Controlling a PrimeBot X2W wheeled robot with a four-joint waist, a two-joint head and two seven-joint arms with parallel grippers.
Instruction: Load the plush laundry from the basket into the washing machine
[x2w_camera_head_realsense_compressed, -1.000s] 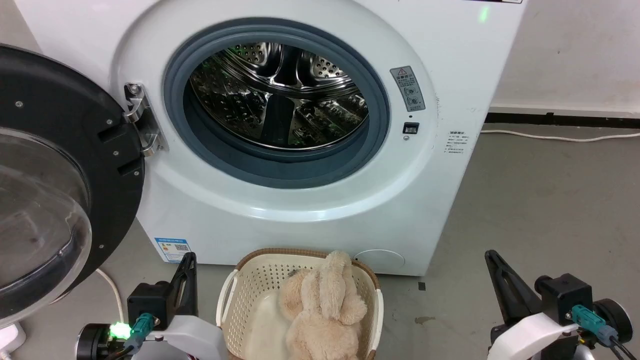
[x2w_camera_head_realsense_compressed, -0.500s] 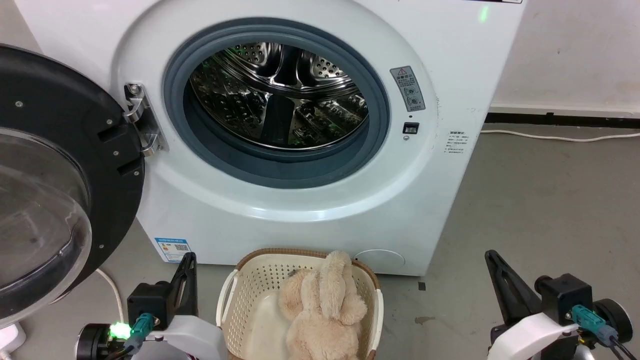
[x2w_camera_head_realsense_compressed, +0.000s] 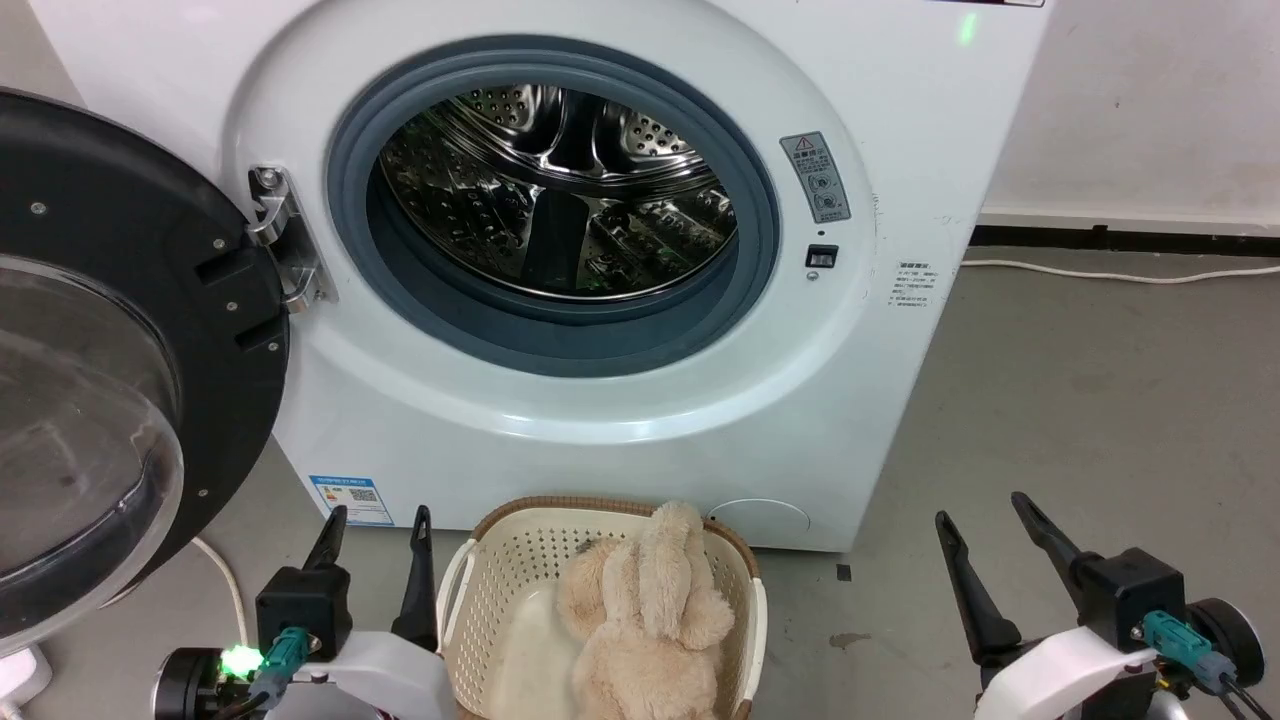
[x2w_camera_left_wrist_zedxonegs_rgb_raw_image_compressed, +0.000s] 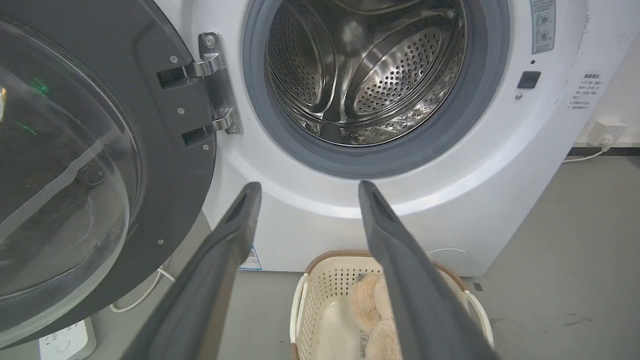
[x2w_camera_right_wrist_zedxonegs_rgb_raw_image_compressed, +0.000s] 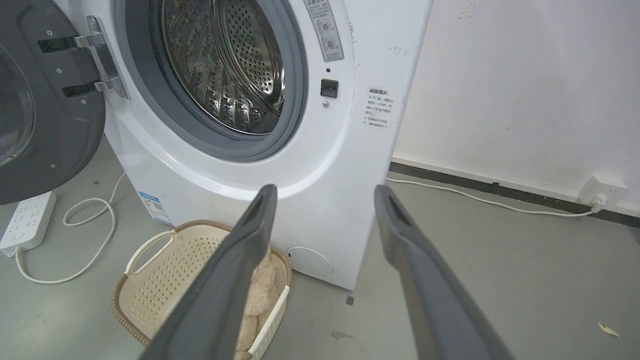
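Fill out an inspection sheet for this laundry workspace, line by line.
Surface: grey floor, with a small stain right of the basket.
Job's things: plush toy lies in the basket, which stands on the floor in front of the washing machine; door swung open to the left; nothing seen in the drum.
Clutter: small pale scrap on the floor.
Grippers: left gripper open, empty; right gripper open, empty.
Cables: white cord loops from a power strip below the door; white cable runs along the wall to a wall socket.
Surroundings: white wall with dark skirting.
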